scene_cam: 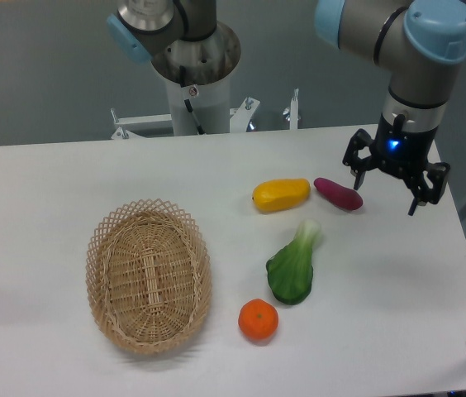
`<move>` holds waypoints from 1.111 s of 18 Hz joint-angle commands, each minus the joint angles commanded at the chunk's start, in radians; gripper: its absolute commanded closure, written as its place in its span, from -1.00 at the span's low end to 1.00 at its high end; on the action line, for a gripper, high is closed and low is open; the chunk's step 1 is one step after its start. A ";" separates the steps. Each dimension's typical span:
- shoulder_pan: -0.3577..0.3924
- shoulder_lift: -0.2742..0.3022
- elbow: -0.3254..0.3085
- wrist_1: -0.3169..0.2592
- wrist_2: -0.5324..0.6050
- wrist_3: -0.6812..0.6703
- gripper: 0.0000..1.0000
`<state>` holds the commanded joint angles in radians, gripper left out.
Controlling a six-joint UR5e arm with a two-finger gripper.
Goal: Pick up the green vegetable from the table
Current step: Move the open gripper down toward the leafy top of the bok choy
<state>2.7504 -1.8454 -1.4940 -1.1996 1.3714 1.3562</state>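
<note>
The green vegetable (293,265) lies on the white table (43,190), right of centre. Its pale stalk points up-right and its dark green leaves point down-left. My gripper (388,195) hangs above the table's right side, up and to the right of the vegetable and well apart from it. Its fingers are spread open and hold nothing.
A yellow oblong vegetable (281,195) and a purple oblong one (338,193) lie just above the green vegetable, the purple one next to my gripper. An orange (258,321) sits below it. A wicker basket (148,275) stands to the left. The table's right edge is near my gripper.
</note>
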 joint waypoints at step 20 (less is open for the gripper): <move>-0.074 -0.064 -0.308 0.267 0.110 -0.046 -1.00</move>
<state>2.6769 -1.9098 -1.8024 -0.9328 1.4817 1.3100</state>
